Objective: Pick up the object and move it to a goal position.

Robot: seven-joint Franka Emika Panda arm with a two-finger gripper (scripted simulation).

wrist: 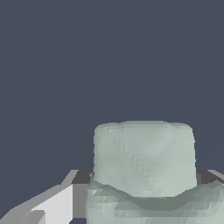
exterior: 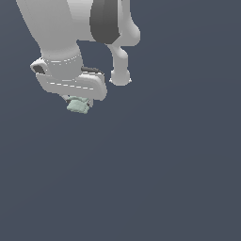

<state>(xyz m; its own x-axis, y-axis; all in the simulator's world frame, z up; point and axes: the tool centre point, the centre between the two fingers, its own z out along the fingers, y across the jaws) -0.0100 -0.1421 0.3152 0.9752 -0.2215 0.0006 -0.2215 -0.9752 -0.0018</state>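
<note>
The pale mint-green block [exterior: 78,105] sits just under the white gripper [exterior: 79,100] in the upper left of the exterior view. Only its lower part shows below the gripper's body, and the fingers are mostly hidden behind that body. In the wrist view the block [wrist: 144,157] fills the near middle, pale green with faint creases, held between the gripper's fingers [wrist: 52,205]. The gripper is shut on the block. No goal mark shows in either view.
The white arm [exterior: 70,28] with its dark grey joint band [exterior: 106,21] fills the top left of the exterior view. Everything else is a plain dark blue-grey surface [exterior: 164,164].
</note>
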